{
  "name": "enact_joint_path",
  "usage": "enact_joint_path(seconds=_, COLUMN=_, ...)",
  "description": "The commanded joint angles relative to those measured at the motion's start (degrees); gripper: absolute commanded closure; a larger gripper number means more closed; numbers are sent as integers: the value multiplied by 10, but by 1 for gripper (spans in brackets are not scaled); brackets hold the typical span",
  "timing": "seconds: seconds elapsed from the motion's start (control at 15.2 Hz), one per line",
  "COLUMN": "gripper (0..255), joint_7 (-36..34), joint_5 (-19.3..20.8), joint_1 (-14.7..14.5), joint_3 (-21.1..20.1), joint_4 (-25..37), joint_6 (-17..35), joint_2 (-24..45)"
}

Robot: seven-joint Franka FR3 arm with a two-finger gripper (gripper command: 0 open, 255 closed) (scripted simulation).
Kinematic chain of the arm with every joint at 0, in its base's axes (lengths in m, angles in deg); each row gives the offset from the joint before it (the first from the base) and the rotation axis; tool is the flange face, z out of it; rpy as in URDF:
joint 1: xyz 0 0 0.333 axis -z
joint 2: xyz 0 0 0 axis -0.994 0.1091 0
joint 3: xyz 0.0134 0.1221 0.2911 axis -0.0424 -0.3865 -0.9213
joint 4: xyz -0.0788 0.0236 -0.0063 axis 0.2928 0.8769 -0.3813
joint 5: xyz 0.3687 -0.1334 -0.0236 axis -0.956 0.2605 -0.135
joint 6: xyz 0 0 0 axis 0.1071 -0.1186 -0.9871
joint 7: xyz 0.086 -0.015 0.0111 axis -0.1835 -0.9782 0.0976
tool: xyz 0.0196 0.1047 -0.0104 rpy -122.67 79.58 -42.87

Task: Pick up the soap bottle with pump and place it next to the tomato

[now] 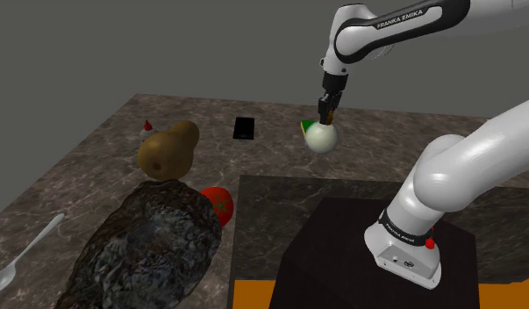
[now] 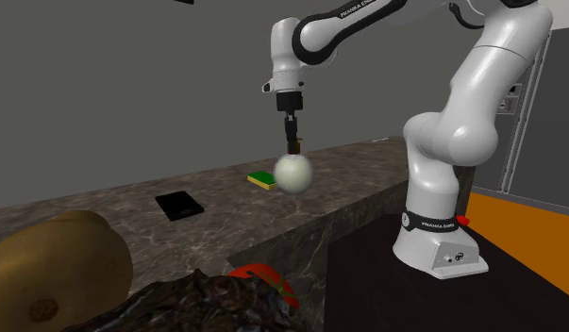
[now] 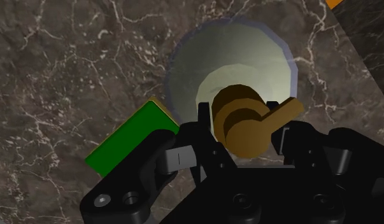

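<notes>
The soap bottle (image 1: 323, 138) is a round, pale greenish-white flask with a brown pump (image 3: 242, 121) on top. It stands upright near the far right of the marble counter (image 1: 96, 189), beside a green sponge (image 1: 305, 126). My gripper (image 1: 327, 112) comes straight down onto it and is shut on the pump. In the wrist view the black fingers (image 3: 204, 124) clasp the pump's neck from both sides, with the bottle's body (image 3: 203, 70) beneath. The second exterior view shows the bottle (image 2: 292, 173) under the gripper (image 2: 292, 141). The red tomato (image 1: 218, 203) lies at the counter's near edge, well apart from the bottle.
A large potato (image 1: 168, 149) and a small red-capped thing (image 1: 147, 128) sit left of the tomato. A dark lumpy mass (image 1: 148, 250) lies in front of it, a spoon (image 1: 25, 255) further left. A flat black slab (image 1: 245, 128) rests at the back.
</notes>
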Motion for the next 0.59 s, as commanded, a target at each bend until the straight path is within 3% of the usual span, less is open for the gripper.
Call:
enact_joint_path(seconds=0.0, gripper=255, joint_7=0, joint_5=-1, joint_1=0, joint_3=-2, joint_4=11, joint_6=-15, joint_2=-4)
enact_joint_path(seconds=0.53, gripper=255, joint_7=-2, joint_5=-4, joint_1=-1, joint_3=-9, joint_4=62, joint_6=-81, joint_2=-19)
